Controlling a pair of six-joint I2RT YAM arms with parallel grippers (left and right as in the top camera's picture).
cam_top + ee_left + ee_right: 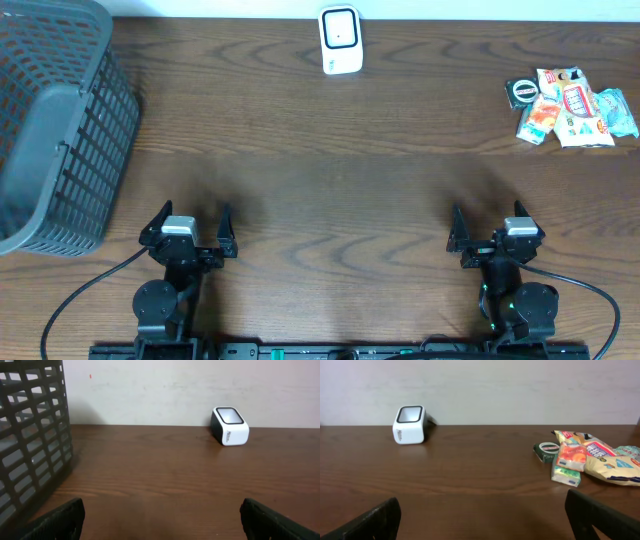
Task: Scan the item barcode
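Your left hand [192, 218] and right hand [487, 222] hover at the near edge of the counter [330, 170], well apart, both pointing toward the far wall. Each stands wide and holds nothing. The white barcode scanner [340, 40] stands at the far edge, near the middle, its window tilted up. The snack packets [575, 108] lie heaped at the far right, with a small dark box [521, 91] at their left side. A grey mesh basket [60, 130] fills the far left, beside your left hand's line to the scanner.
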